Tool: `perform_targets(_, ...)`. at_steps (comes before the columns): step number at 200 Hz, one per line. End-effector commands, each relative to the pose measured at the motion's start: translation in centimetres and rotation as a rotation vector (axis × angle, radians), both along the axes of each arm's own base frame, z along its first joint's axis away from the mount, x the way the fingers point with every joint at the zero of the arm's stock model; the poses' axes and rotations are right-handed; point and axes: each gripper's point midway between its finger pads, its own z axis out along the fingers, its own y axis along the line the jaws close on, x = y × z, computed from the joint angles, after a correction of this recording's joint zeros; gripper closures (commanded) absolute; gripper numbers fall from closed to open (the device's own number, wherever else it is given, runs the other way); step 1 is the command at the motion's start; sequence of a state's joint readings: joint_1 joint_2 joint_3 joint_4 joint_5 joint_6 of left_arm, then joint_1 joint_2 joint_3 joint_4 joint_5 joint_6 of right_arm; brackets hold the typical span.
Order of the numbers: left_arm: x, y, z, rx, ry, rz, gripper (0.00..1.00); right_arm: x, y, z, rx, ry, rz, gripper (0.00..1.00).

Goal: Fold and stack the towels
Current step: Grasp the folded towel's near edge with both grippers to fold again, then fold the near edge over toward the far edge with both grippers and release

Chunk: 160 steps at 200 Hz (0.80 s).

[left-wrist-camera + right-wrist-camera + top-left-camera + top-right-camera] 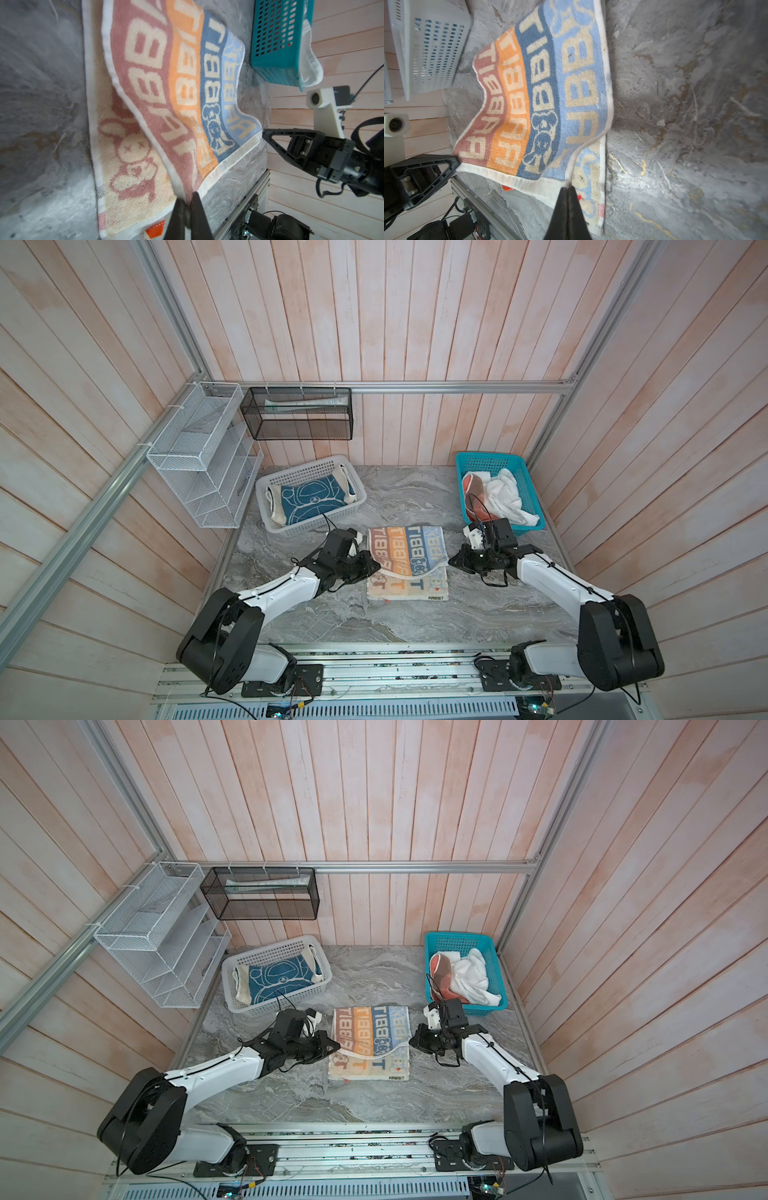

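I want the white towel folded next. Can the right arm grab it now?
Probably not yet: the right gripper is shut on the lettered towel. The white towel lies uncovered in the teal basket nearby, likely reachable once it lets go.

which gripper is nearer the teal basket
Right. The right gripper pinches the lettered towel's corner close to the teal basket's front; the left gripper pinches the opposite corner, across the towel.

Stereo overhead, wrist close-ups
Both top views overlook the whole counter (pixel 415 497); wrist views share the lettered towel (pixel 166 93), close, from opposite sides.
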<state>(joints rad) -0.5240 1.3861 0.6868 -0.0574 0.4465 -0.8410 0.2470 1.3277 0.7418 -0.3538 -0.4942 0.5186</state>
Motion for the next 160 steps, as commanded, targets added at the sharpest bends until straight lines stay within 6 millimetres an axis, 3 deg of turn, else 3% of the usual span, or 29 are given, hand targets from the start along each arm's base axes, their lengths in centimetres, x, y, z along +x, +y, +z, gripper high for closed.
perform_targets(1,0.4,0.7,3.2,0.009,-0.073,-0.002,1.0,-1.0,0.1,2.2,-0.022,-0.015,0.02,1.0)
perform_targets(22,-0.5,1.5,4.0,0.021,-0.079,0.011,1.0,-2.3,0.3,3.3,-0.026,-0.022,0.021,1.0)
perform_targets(32,-1.3,1.9,3.4,0.019,-0.058,0.017,1.0,-3.1,0.5,3.1,-0.019,-0.017,0.016,1.0)
perform_targets(71,-4.9,2.7,-2.5,-0.023,0.094,0.033,1.0,-7.4,1.1,-2.8,0.033,0.111,0.001,1.0)
perform_targets(101,-6.7,3.1,-6.2,-0.039,0.187,0.046,1.0,-8.1,1.1,-5.6,0.015,0.147,0.012,1.0)
perform_targets(120,-6.6,3.0,-6.4,-0.03,0.192,0.04,1.0,-7.7,1.1,-5.7,-0.009,0.153,0.027,1.0)
perform_targets(160,-6.2,3.1,-5.3,-0.008,0.169,0.032,1.0,-6.8,0.8,-3.6,-0.044,0.098,0.028,1.0)
